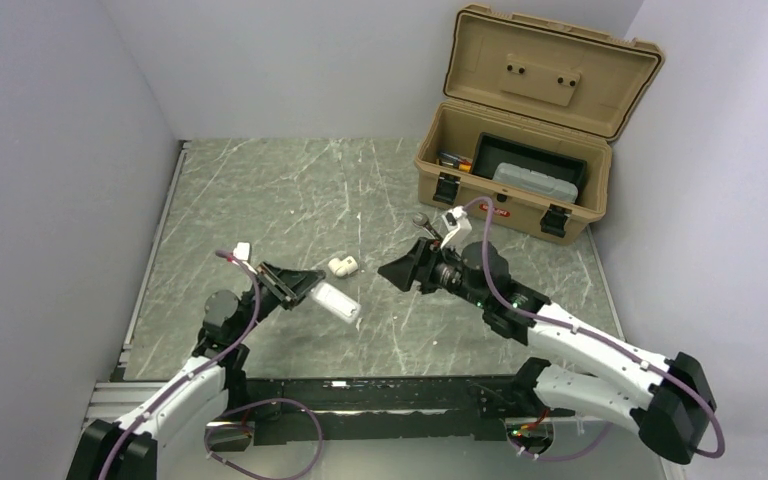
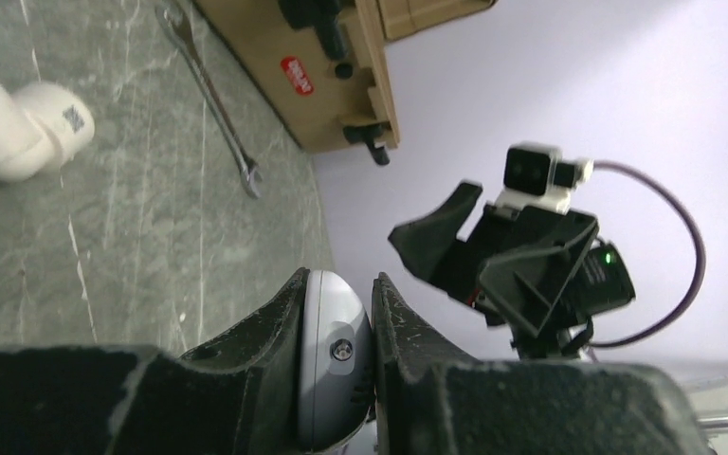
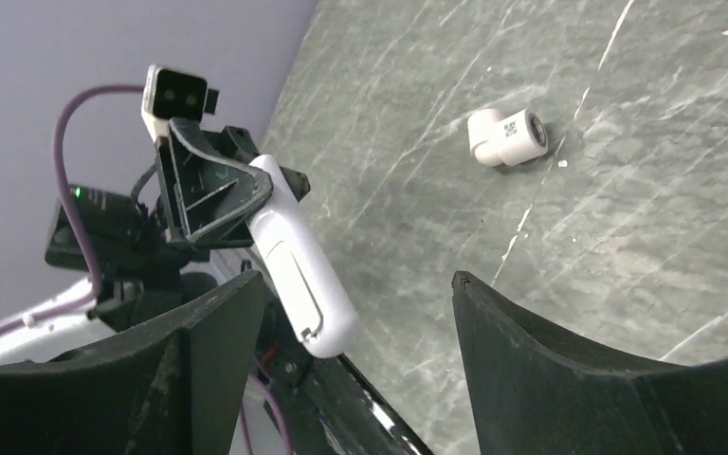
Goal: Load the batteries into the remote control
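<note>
Here the left claw (image 1: 305, 285) pinches the remote control (image 1: 337, 302) by one end, raised off the worktop (image 1: 260, 200); the right claw (image 1: 400, 272) gapes wide, empty, facing it. Best hold the remote control steady and approach its back squarely before closing.

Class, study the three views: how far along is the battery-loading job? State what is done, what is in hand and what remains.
Done: the remote control is lifted, clamped in the left gripper. In hand: the right gripper faces it with jaws open and empty. Left: no batteries can be made out in or near the remote, so fetching and loading them seems not yet done.
</note>
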